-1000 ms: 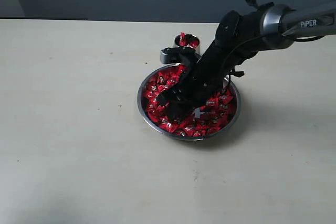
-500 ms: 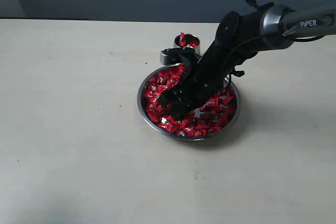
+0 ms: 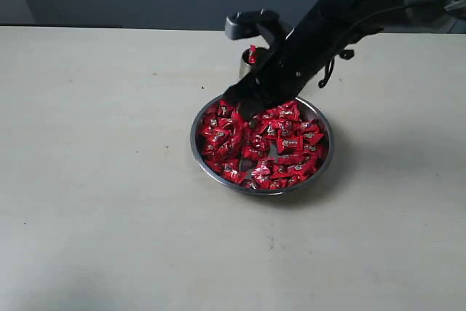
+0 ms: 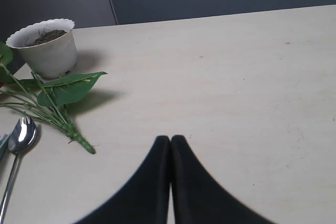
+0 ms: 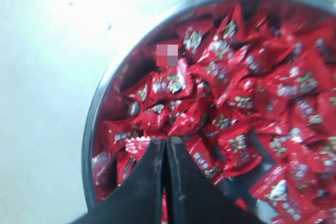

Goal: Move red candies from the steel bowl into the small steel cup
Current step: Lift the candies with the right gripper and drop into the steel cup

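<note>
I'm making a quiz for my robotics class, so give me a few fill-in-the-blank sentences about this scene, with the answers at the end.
1. The candies in the bowl are ___ in colour.
2. The jaws of the right gripper are ___.
3. In the left wrist view, a ___ lies by the leafy stem.
4. The pot near that stem is ___.
Answers: red; shut; spoon; white.

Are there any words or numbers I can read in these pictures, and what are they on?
None can be read.
The red candies in the steel bowl carry silver-white marks on their wrappers, too blurred and small to read.
Nothing else shows writing.
</note>
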Controlling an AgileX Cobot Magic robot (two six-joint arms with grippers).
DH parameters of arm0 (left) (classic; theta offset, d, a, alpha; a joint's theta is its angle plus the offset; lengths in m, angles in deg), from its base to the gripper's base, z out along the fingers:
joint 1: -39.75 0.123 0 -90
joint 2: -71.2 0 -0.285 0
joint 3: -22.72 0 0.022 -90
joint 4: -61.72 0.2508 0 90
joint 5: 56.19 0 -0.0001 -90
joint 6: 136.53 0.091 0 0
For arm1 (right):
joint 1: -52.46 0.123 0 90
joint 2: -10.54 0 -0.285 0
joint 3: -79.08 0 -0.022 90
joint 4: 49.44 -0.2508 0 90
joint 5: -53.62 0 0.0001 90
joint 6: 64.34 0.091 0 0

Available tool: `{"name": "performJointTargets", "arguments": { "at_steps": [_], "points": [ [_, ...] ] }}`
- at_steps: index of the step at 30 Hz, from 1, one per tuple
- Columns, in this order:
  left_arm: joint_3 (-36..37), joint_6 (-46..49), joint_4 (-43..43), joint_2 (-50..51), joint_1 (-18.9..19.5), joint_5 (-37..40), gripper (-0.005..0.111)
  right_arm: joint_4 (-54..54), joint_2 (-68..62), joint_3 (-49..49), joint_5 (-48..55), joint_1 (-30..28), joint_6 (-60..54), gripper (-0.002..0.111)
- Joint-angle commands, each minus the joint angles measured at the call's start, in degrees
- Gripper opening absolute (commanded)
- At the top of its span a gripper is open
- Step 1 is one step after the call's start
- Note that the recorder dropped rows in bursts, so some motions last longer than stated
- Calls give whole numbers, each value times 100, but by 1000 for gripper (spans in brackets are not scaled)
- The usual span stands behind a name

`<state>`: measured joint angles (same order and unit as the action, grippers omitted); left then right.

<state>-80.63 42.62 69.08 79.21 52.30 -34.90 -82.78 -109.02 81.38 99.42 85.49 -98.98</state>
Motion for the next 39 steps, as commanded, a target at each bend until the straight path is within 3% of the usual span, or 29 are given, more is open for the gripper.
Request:
{"name": "performJointTargets", "arguments": {
  "at_steps": [1,9,23,25,30,39],
  "points": [
    [34,-21,-27,-22,-5,-32,0,48,133,507,-50,-374,-12,-1],
    [34,-21,-27,-22,-5,-32,0,-364,-593,1761,-285,-967,-12,-1],
    [34,-21,-27,-22,-5,-32,0,-595,-2352,3453,-139,-1074,95,-1],
    [34,-21,-27,-22,-5,-32,0,-595,-2409,3510,-108,-1074,95,7],
    [34,-21,-27,-22,-5,-32,0,-584,-2373,3510,-119,-1074,122,37],
    [34,-21,-27,-22,-5,-32,0,144,-1774,3510,228,-1164,992,34]
  ]
}}
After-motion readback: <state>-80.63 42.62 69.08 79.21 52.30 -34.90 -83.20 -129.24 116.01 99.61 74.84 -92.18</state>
